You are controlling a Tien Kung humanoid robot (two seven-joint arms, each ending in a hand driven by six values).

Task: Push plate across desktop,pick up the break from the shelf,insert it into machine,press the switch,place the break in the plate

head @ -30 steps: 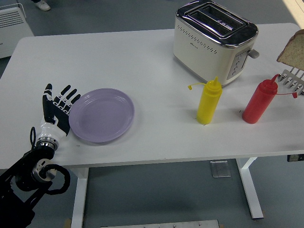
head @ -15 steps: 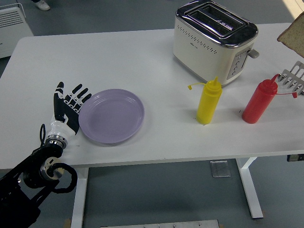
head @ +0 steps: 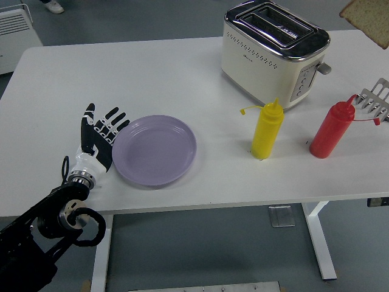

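Head view shows a lilac plate (head: 154, 150) lying bare on the white bench (head: 182, 73), with the left hand (head: 97, 139) flat against its left rim, fingers (head: 114, 120) spread wide and straight, holding nothing. Toward the far right stands a cream two-slot toaster (head: 275, 48), both slots bare, with a yellow squeeze bottle (head: 267, 129) and a red squeeze bottle (head: 332, 129) in front of it and a metal rack (head: 375, 100) at the right edge. A bread slice (head: 368, 19) shows at the top right corner, above the bench; what holds it lies outside the picture.
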